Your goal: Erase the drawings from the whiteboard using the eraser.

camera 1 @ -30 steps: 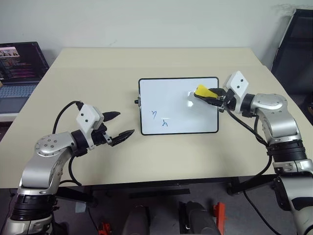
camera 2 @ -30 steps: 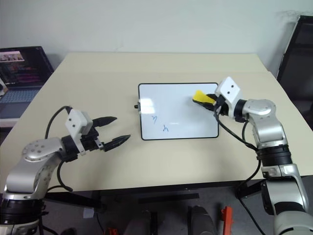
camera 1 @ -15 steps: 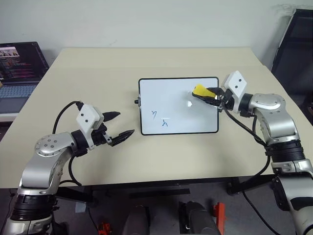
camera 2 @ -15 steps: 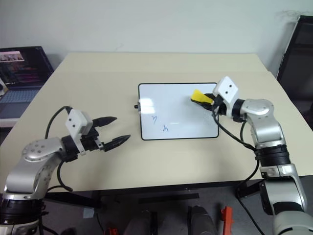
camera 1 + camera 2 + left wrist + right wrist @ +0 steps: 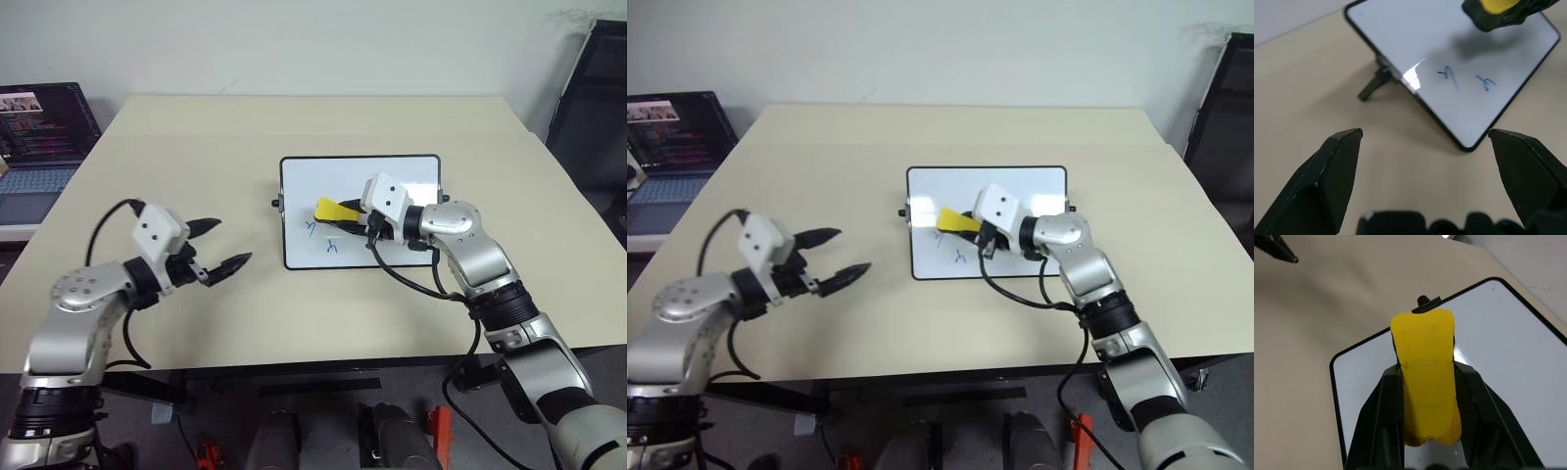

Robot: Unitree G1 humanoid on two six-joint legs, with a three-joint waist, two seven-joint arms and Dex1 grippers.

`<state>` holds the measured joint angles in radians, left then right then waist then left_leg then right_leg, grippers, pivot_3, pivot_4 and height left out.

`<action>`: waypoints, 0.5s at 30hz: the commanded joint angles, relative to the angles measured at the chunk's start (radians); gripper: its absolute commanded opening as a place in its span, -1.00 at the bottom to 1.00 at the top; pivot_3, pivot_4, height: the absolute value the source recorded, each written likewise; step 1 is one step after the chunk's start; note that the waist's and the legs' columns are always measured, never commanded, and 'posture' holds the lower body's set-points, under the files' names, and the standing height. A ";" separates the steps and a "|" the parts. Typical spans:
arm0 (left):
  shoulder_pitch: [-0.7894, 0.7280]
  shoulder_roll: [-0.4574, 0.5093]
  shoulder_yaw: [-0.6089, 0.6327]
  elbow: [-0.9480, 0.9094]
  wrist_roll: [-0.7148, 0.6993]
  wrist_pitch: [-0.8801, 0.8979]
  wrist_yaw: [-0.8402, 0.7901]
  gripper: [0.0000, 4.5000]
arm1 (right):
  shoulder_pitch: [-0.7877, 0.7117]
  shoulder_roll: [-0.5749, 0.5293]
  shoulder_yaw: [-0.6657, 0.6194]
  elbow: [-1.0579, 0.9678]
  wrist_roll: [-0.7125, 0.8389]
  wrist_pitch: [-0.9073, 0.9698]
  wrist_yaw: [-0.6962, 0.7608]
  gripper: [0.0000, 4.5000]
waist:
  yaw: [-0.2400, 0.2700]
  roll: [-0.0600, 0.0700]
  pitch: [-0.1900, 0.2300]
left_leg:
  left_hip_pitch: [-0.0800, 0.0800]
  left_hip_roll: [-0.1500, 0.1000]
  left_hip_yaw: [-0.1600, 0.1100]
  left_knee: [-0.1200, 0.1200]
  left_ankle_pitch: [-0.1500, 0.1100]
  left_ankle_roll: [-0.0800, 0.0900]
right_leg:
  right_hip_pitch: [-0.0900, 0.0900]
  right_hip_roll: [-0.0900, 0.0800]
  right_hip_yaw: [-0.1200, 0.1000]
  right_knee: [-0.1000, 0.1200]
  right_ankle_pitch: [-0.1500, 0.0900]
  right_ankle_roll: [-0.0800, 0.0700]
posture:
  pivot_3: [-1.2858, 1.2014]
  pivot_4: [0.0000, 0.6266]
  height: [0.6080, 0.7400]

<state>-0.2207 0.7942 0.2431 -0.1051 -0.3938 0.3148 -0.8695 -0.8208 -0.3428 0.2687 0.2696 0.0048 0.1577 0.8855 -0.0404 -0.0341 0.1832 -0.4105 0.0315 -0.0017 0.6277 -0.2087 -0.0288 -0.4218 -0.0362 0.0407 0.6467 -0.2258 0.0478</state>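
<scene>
Right claw (image 5: 355, 221) grips eraser (image 5: 331, 211) — seemingly above drawings (image 5: 320, 238).

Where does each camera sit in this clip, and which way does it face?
Head stereo pair: forward and down over the table; both arms, whiteboard, laptop.
Left wrist view: along the open left pincer toward the whiteboard's drawings.
Right wrist view: along the right pincer, shut on the yellow eraser, above the board.
Shared: both wrist views show board and eraser.
</scene>
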 commanded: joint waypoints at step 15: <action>-0.056 0.056 0.034 -0.011 -0.001 -0.020 -0.043 1.00 | -0.137 0.052 -0.006 0.215 -0.040 -0.141 -0.037 -0.55 | -0.001 0.000 0.000 | 0.000 0.000 0.000 0.000 0.000 0.000 | 0.000 0.000 0.000 0.001 0.000 0.000 | 0.03 -0.52 1.00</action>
<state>-0.2567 0.8309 0.2650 -0.1023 -0.3930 0.3029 -0.9075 -0.9227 -0.2950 0.2714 0.4875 -0.0315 0.0513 0.8521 -0.0415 -0.0341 0.1832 -0.4104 0.0315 -0.0014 0.6277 -0.2087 -0.0288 -0.4220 -0.0362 0.0408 0.6474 -0.2256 0.0476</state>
